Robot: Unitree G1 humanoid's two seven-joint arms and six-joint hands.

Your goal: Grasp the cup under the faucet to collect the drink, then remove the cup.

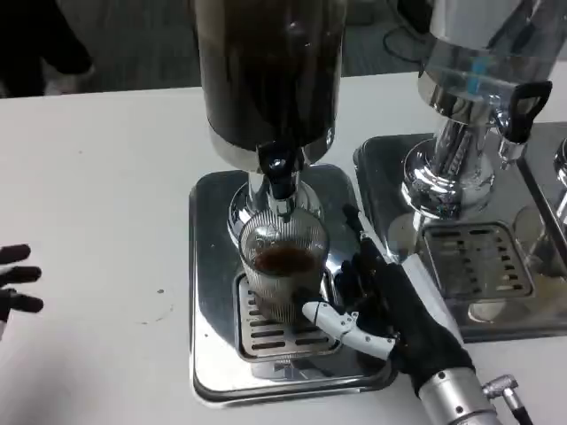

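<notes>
Here the right hand (390, 305) is open beside the cup (283, 270), its thumb across the lower front of the glass and its dark fingers clear of it to the right. The cup is ribbed and clear, holds a dark drink low inside, and stands on the slotted grate (266, 332) of the steel drip tray (208, 292), directly below the black-handled faucet (279, 177) of the dark-filled dispenser (270, 71). Beyond the right hand's back stands a second dispenser (478, 97) on its own tray. The left hand (16, 279) moves well apart near the table (106, 195) edge, fingers spread, holding nothing.
</notes>
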